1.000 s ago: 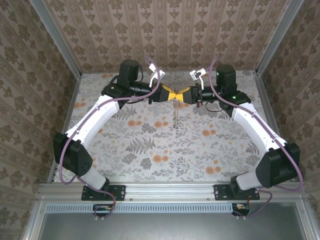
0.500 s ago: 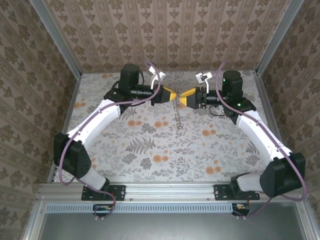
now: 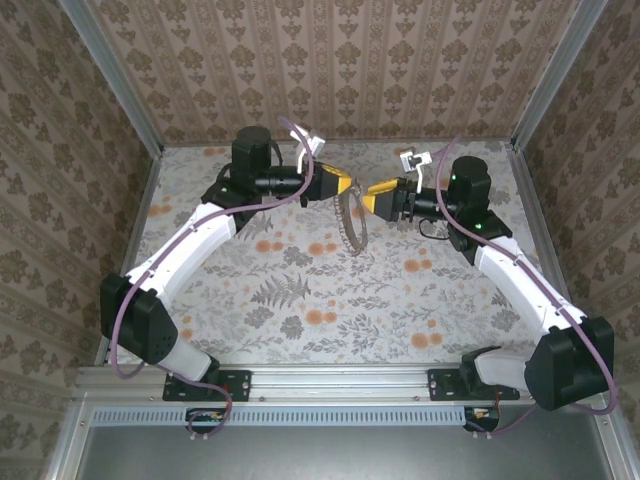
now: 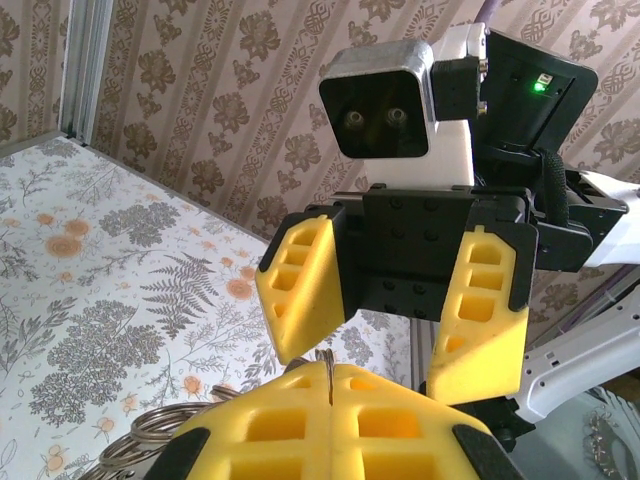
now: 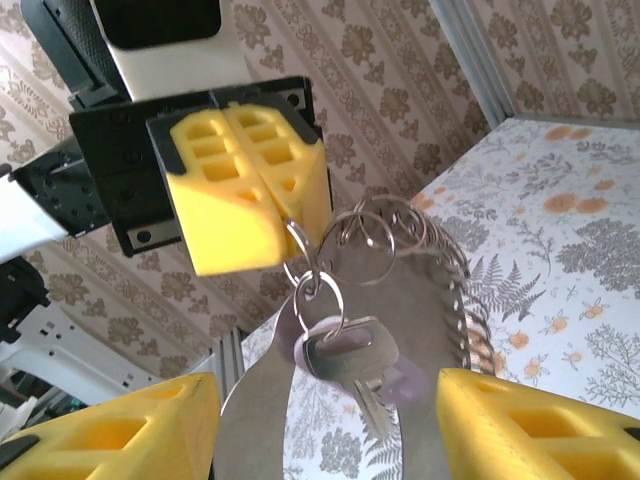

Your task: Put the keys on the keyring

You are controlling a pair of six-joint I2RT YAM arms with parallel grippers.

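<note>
Top view: the left gripper (image 3: 343, 185) and right gripper (image 3: 372, 193) face each other above the far half of the floral table (image 3: 250, 290). The keyring (image 3: 350, 225) hangs as a thin looped chain between them; its small links can be made out along the left side there, but the key cannot be picked out. Right wrist view: the left gripper (image 5: 285, 205) has its yellow fingers pressed together on one wire ring at the top of the keyring (image 5: 455, 280). The key (image 5: 350, 362), pale blade with a purplish head partly covered, dangles from a small ring below that pinch. Behind it is a broad flat pale metal piece (image 5: 400, 300), cut off by the bottom edge; what it is, cannot tell. The right gripper (image 5: 325, 420) has its fingers well apart, touching nothing. Left wrist view: a thin ring edge shows in the seam of the left gripper (image 4: 330, 375); the right gripper (image 4: 380, 360) gapes opposite.
</note>
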